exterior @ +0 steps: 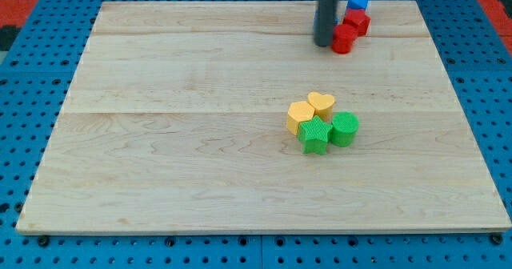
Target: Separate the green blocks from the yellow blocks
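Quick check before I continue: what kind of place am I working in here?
Probably a lab test bench: a bare wooden board on a blue perforated base, small coloured blocks like the green star, and my tip near the red blocks.

two red blocks (pixel 350 30), blue block (pixel 358 2), wooden board (pixel 160 141)

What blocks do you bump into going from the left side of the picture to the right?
yellow hexagon block → green star block → red cylinder block → blue block
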`<state>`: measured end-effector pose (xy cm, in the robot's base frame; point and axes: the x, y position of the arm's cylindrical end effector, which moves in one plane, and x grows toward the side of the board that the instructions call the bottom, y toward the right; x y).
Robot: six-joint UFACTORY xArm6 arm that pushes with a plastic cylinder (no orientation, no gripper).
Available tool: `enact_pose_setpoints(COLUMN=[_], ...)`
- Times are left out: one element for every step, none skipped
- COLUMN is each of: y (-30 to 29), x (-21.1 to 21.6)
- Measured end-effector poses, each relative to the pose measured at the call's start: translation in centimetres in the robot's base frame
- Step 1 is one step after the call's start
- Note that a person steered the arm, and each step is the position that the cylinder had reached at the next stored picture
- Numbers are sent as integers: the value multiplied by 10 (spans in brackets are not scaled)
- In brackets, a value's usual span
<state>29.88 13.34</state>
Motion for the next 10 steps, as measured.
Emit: enact_pose_setpoints(y=[25, 28, 23, -6, -76, -89, -71, -30, -31, -60], x=[53, 125, 184, 175, 148, 122, 119, 174, 271, 245])
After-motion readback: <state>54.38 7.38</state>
